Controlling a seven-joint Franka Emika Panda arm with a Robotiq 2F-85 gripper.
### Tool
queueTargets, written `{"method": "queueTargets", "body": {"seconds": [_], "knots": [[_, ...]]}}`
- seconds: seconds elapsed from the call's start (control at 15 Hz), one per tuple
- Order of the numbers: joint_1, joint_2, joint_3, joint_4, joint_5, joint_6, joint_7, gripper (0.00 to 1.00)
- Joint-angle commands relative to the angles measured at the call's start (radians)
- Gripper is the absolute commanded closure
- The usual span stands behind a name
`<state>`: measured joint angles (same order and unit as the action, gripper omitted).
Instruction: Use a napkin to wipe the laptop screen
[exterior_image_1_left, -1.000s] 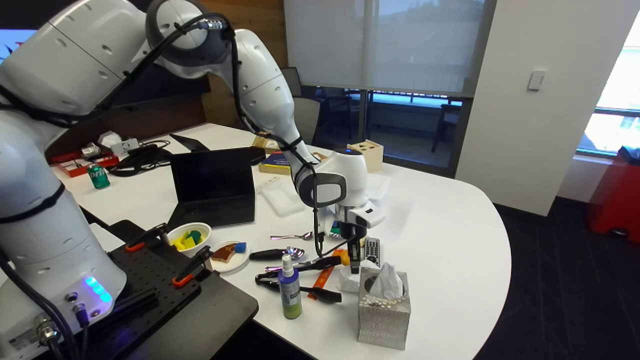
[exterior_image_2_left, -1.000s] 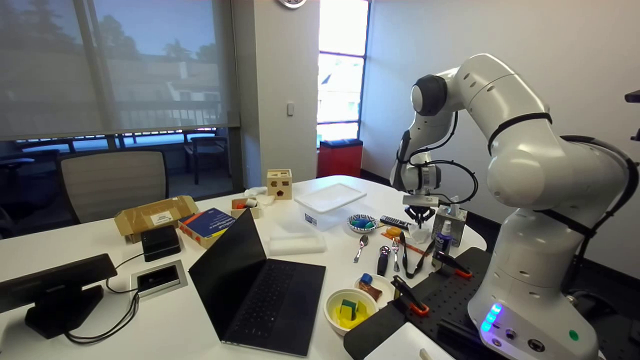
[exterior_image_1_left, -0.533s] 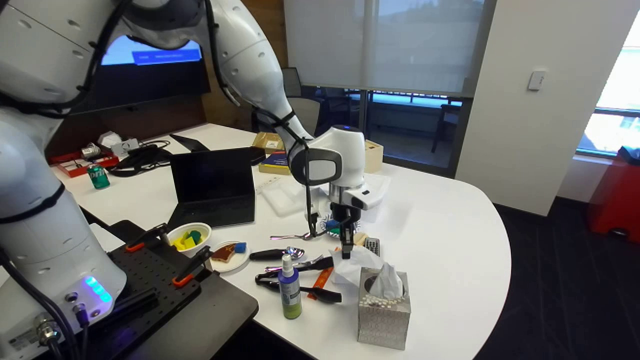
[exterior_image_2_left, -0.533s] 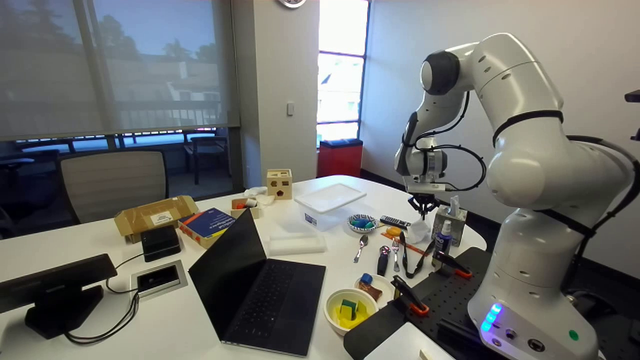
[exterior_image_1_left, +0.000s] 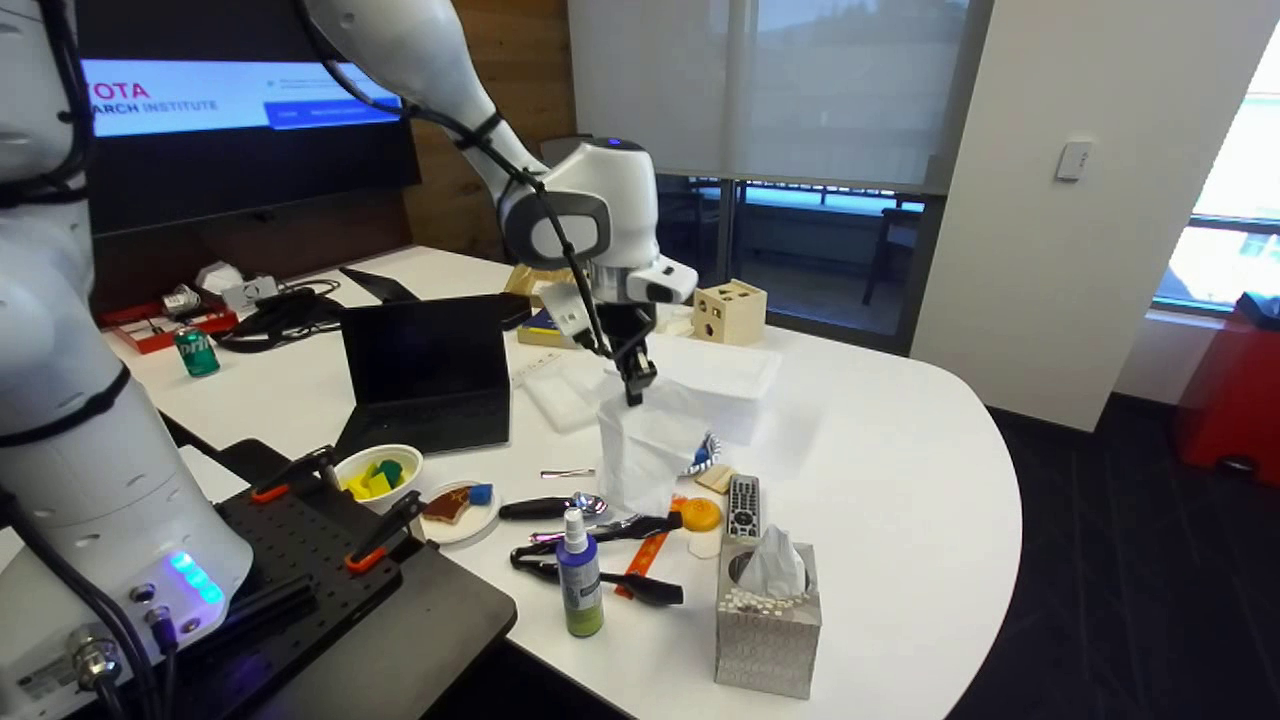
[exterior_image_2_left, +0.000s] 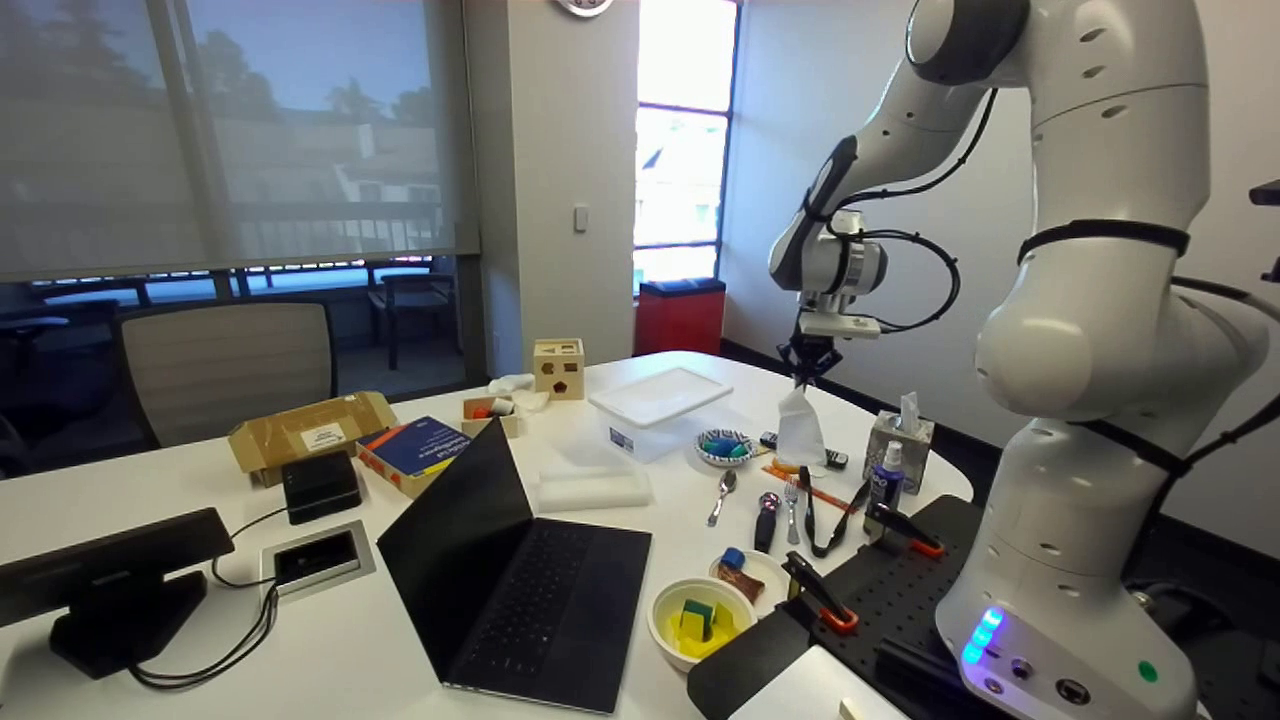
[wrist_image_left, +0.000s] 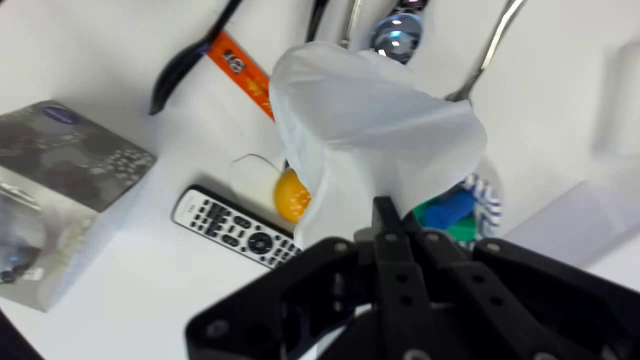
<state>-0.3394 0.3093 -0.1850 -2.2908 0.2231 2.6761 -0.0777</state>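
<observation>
White desk below, tool pinching the napkin hanging under it! Near the tool, a bowl holds blue and green pieces, a box its tissue; well away, the screen and rounded desk edge.

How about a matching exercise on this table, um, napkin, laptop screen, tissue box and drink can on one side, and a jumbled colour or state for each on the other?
Things:
1. napkin
2. laptop screen
3. tissue box
4. drink can

Colours and states:
A. green
B. white tissue poking out of the top
C. hanging from the gripper
D. dark and blank

Right pairs: 1-C, 2-D, 3-B, 4-A
</observation>
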Motion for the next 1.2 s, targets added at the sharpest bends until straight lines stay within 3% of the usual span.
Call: {"method": "queueTargets", "body": {"seconds": [0.0,0.4,0.6,0.73,0.8,1.13], "knots": [[0.075,-0.137,0.103,-0.107,0.036,0.022,-0.05,1.0],[0.25,-0.168,0.296,-0.105,0.13,-0.005,-0.106,1.0],[0.288,-0.145,0.368,-0.079,0.204,-0.028,-0.237,1.0],[0.274,-0.169,0.382,-0.072,0.232,-0.081,-0.374,1.0],[0.312,-0.143,0.366,-0.083,0.201,-0.02,-0.254,0.99],[0.297,-0.146,0.365,-0.074,0.214,-0.041,-0.348,0.99]]}}
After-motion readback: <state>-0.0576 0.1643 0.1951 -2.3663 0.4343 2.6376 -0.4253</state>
